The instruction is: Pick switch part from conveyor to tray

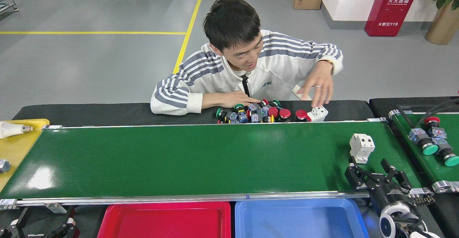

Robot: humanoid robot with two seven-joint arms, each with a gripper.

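Conveyor [179,159] spans the view, glossy green. Person [251,65] leans over its far side, one hand [317,85] above a white block [317,113] at the end of a pile of red and green switches [256,113]. Red tray [165,220] and blue tray [299,218] sit at the near edge. Right gripper [373,171] over the belt's right end, fingers spread wide, holding nothing, just near-side of the white switch part [361,147] lying on the belt. Left gripper [43,227] at bottom-left corner, mostly cut off, state unclear. Side belt [408,152] at right carries three more switches [432,139].
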